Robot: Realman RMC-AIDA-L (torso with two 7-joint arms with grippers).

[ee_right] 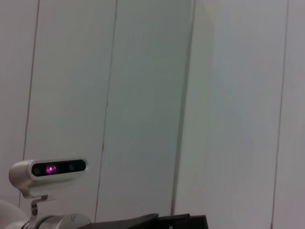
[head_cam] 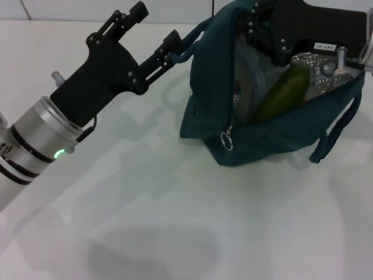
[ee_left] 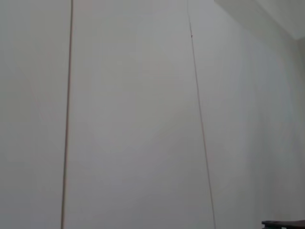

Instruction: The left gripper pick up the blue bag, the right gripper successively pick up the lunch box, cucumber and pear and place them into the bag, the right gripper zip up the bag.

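The blue bag [head_cam: 256,137] stands open at the right of the head view, silver lining showing. Its left handle [head_cam: 185,48] hangs over the nearer finger [head_cam: 169,48] of my left gripper [head_cam: 156,24], which is open; my right gripper holds the bag up. The cucumber [head_cam: 284,92] leans inside the bag. Beside it a pale clear shape [head_cam: 249,70] looks like the lunch box. My right gripper [head_cam: 269,34] reaches into the bag's mouth from the far side. The pear is out of view. Both wrist views show mostly wall.
The zip's ring pull [head_cam: 226,139] hangs at the bag's near end. The second handle [head_cam: 337,133] droops off the bag's right side. White tabletop [head_cam: 175,221] spreads in front of the bag and under the left arm.
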